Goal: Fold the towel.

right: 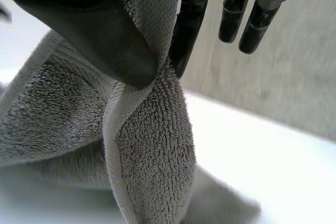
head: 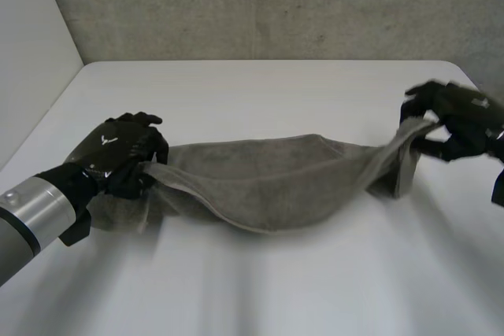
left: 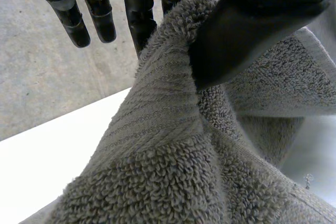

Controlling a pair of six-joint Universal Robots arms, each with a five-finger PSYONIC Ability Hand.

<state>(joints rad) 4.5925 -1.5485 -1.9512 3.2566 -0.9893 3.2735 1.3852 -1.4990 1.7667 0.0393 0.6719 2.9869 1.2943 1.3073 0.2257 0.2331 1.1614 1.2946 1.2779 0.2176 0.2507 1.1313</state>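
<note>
A grey terry towel (head: 276,179) hangs stretched between my two hands over the white table (head: 260,92), sagging in the middle. My left hand (head: 122,155) is shut on the towel's left end, and in the left wrist view the thumb (left: 247,30) pinches the towel (left: 173,145) against a finger. My right hand (head: 457,120) is shut on the right end, held a little above the table. In the right wrist view its thumb (right: 100,30) presses the towel's edge (right: 152,129) against a finger, and the rest hangs down from the pinch.
A grey concrete wall (head: 276,5) stands behind the table's far edge. A pale wall (head: 31,45) runs along the left side.
</note>
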